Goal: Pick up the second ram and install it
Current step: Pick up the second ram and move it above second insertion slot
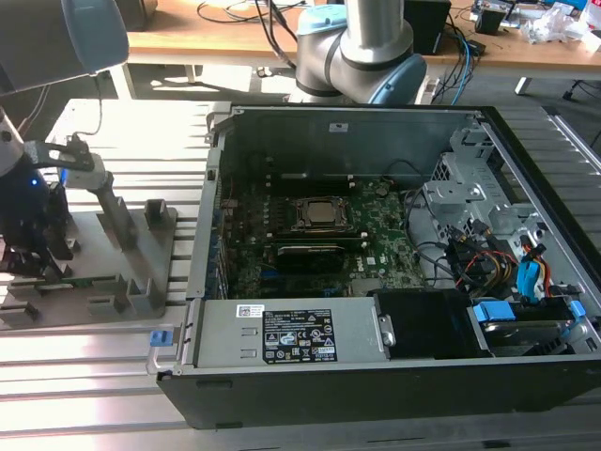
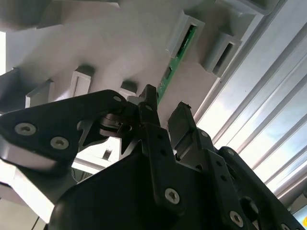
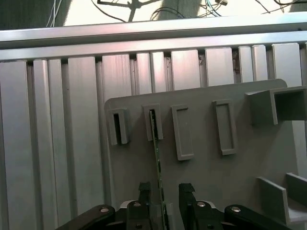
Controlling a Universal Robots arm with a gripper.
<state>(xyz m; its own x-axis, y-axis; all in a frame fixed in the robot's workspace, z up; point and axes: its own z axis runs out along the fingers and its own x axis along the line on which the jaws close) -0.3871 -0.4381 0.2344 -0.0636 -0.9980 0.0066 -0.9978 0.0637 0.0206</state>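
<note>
First wrist view has the gripper [image 3: 166,188] up close. Its two fingers [image 3: 145,189] stand apart, one on either side of the ram [image 3: 157,153], and a gap shows on one side, so nothing is clamped. The ram stands on edge on the grey tray [image 3: 206,172], with its far end seated in one of a row of upright slots [image 3: 152,122]. In the second wrist view the gripper [image 2: 164,108] is likewise spread, and the green ram [image 2: 178,48] runs from its slot towards the fingertips. In the exterior view the gripper [image 1: 33,258] hangs low over the tray [image 1: 141,272] at the exterior view's left, on the ribbed table [image 1: 94,329]. The open case [image 1: 376,399] sits just beside the tray towards the exterior view's right, with its board [image 1: 376,240] inside.
</note>
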